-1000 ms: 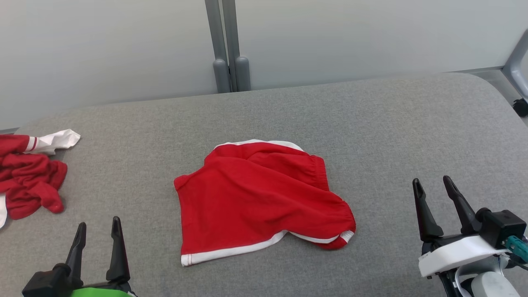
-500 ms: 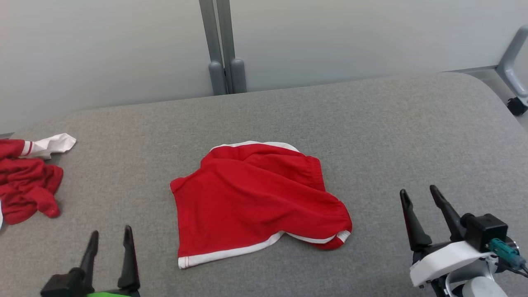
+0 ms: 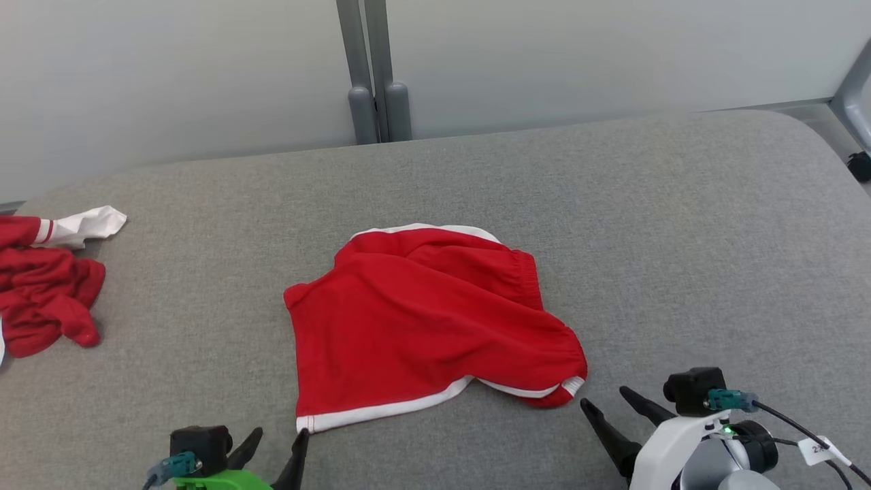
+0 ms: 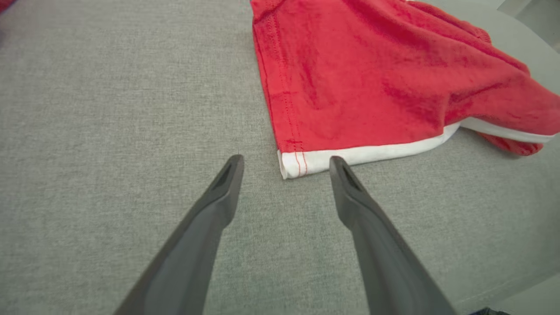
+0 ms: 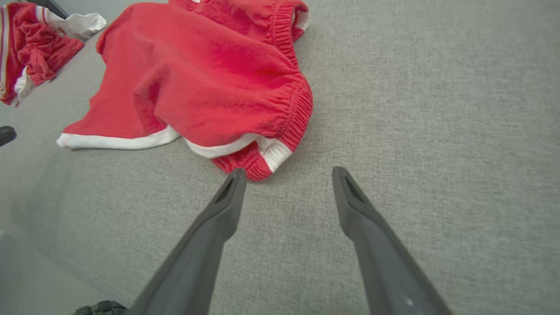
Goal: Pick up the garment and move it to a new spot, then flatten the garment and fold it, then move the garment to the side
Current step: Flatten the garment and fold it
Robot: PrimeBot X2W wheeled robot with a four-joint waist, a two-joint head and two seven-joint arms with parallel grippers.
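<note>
A pair of red shorts (image 3: 429, 320) with white hem trim lies rumpled in the middle of the grey padded table (image 3: 680, 224). My left gripper (image 3: 280, 435) is open at the near left. In the left wrist view the white hem corner (image 4: 292, 162) sits just between the fingertips of the left gripper (image 4: 285, 158), apart from them. My right gripper (image 3: 604, 398) is open at the near right. In the right wrist view the elastic waistband corner (image 5: 271, 155) lies just ahead of its left fingertip (image 5: 238, 175). Nothing is held.
A second red and white garment (image 3: 44, 286) lies bunched at the table's far left edge. Two grey posts (image 3: 373, 82) stand against the wall behind the table. A dark caster (image 3: 859, 165) shows beyond the right edge.
Both grippers have swung inward and lower toward the shorts' near corners, the left to the hem corner, the right to the waistband corner. The shorts have not moved; the camera shifted slightly.
</note>
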